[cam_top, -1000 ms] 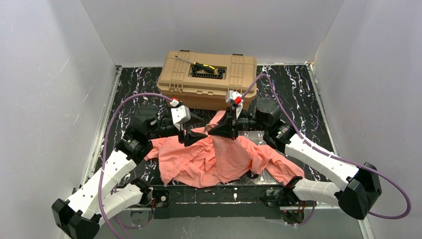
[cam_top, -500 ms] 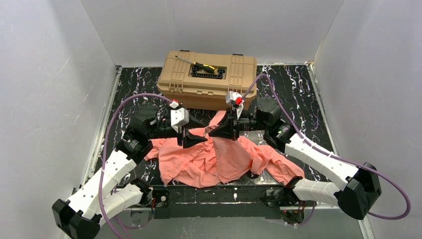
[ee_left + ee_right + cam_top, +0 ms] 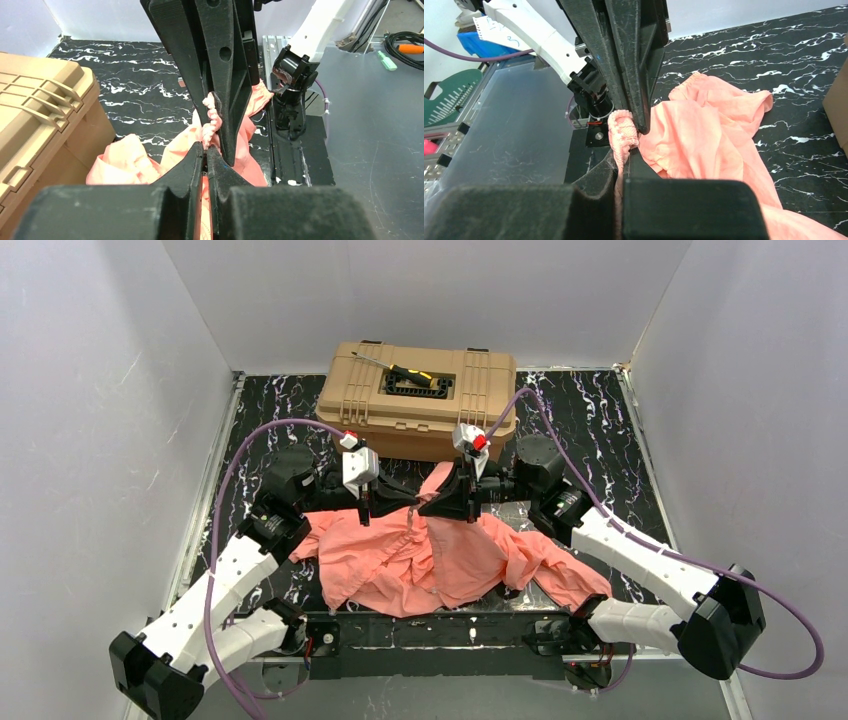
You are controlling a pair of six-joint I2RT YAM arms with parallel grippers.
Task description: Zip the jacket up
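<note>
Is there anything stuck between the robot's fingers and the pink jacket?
No, nothing visible is in the way. The left fingers and the right fingers are both shut on the jacket, pinching its edge close together. The tan toolbox sits behind the jacket, out of the way.

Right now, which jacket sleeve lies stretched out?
The sleeve by the right arm, trailing toward the near edge; the sleeve by the left arm is bunched up.
</note>
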